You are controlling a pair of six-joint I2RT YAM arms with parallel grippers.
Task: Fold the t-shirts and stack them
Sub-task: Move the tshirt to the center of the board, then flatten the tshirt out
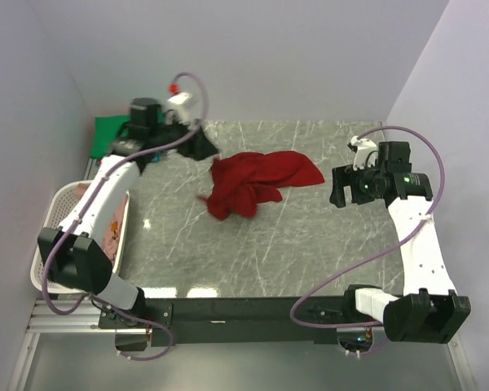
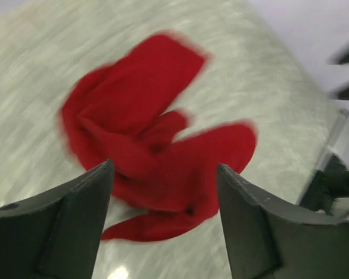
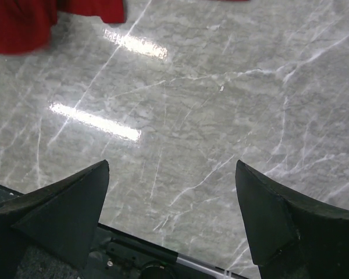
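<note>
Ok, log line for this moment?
left gripper open, near red t-shirt | right gripper open, over table | red t-shirt crumpled, unfolded

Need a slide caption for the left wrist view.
Left gripper, jaws open, facing a crumpled red shirt on the table.

Left arm [image 1: 106, 191] runs from its lower-left base to the upper left of the frame, left tool [image 1: 200, 147] pointing right, jaws spread wide. Right arm [image 1: 416, 236] rises from its lower-right base to mid-right, right tool [image 1: 340, 189] pointing left, jaws also spread.
</note>
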